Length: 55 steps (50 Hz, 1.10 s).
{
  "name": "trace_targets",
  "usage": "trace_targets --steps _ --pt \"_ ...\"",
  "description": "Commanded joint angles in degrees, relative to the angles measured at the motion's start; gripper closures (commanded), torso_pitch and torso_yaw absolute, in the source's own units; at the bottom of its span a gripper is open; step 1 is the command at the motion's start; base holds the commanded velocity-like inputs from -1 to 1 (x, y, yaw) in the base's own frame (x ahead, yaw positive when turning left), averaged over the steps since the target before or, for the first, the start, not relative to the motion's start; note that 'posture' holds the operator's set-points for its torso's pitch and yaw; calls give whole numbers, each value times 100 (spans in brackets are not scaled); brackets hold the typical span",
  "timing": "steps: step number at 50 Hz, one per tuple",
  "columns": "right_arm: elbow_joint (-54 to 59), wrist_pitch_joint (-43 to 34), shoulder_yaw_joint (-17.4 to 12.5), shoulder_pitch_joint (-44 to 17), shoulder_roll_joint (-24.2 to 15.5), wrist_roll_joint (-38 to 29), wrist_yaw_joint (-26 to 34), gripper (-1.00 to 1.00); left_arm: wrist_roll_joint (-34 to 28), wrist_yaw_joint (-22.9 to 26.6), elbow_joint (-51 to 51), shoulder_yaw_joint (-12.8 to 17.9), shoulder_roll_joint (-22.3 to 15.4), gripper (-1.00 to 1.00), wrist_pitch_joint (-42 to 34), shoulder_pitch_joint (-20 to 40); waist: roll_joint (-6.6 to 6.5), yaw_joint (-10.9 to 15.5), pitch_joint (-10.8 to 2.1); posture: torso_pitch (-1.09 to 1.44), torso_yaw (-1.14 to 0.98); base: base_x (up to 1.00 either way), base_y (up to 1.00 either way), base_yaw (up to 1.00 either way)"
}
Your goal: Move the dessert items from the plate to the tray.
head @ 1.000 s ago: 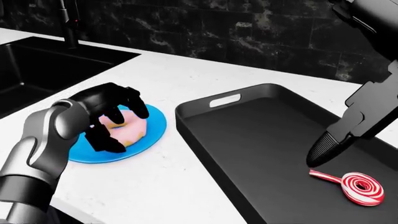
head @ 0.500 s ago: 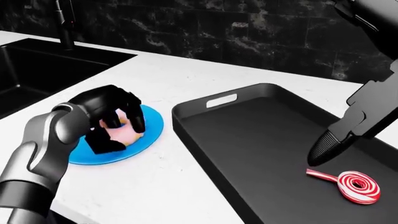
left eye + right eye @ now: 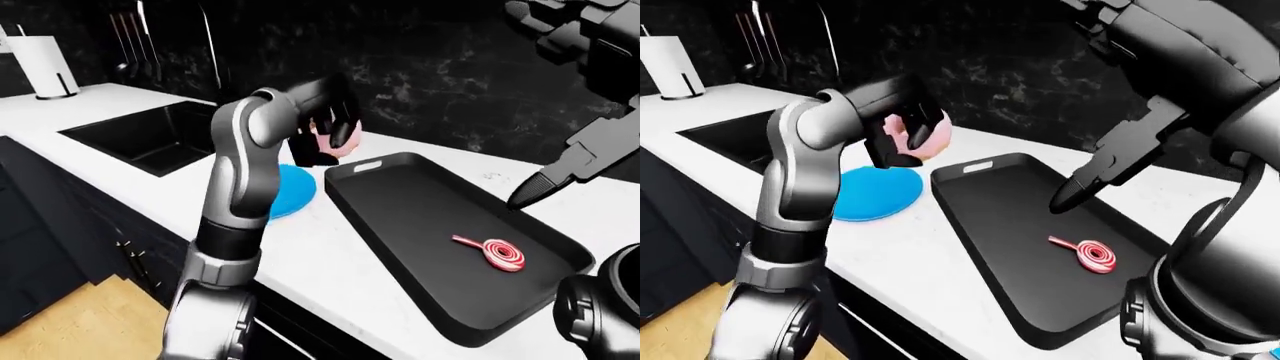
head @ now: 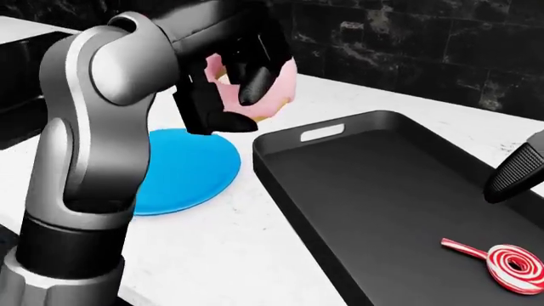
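My left hand (image 4: 234, 86) is shut on a pink-frosted donut (image 4: 273, 89), held in the air above the right edge of the blue plate (image 4: 183, 169). The plate lies bare on the white counter, left of the black tray (image 4: 374, 191). A red-and-white swirl lollipop (image 4: 508, 264) lies in the tray's lower right part. My right hand (image 3: 1085, 186) hangs over the tray's right side with its fingers straight, holding nothing. In the head view only one dark fingertip (image 4: 517, 171) of it shows at the right edge.
A black sink (image 3: 160, 133) is set into the counter at the left, with a paper towel roll (image 3: 42, 66) beyond it. A dark marble wall (image 3: 430, 67) backs the counter. The counter edge drops to dark cabinets and a wooden floor (image 3: 70, 319) at lower left.
My left hand closed on the donut and lifted it off the plate, up and to the right toward the tray. The plate now lies bare. The camera shifted slightly.
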<state>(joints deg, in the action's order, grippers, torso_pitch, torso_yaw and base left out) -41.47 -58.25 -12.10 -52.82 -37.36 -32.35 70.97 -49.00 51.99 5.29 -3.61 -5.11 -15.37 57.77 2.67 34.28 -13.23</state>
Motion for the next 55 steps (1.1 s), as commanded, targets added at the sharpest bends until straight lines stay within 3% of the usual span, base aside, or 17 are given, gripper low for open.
trace_targets --steps 1,11,25,29,33,42,55 --pt "1 -5 -71 -173 -107 56 -104 -100 -170 -29 -288 -113 234 100 -110 212 33 -3 -63 -41 49 0 0 0" --pt "-87 -40 -368 65 -399 542 -319 -100 -725 -467 -7 -617 1418 100 86 -62 119 59 -54 -41 49 0 0 0" --pt "-261 -71 -533 499 -618 1125 -772 -100 -1192 -1004 482 -1000 2353 100 277 -416 196 82 -72 -41 49 0 0 0" --pt "-261 -59 -595 556 -690 1248 -837 -100 -1385 -1029 543 -1076 2524 97 366 -541 215 83 -74 -41 49 0 0 0" --pt "-290 -103 -612 583 -746 1341 -903 -100 -1513 -1070 627 -1089 2624 73 443 -608 224 85 -72 -41 49 0 0 0" --pt "-271 -113 -587 574 -800 1480 -1033 -100 -1664 -1065 633 -1111 2768 38 516 -674 230 81 -66 -41 49 0 0 0" --pt "-228 -109 -613 554 -866 1602 -1117 -100 -1869 -1073 633 -1219 2968 11 650 -874 242 87 -52 -41 49 0 0 0"
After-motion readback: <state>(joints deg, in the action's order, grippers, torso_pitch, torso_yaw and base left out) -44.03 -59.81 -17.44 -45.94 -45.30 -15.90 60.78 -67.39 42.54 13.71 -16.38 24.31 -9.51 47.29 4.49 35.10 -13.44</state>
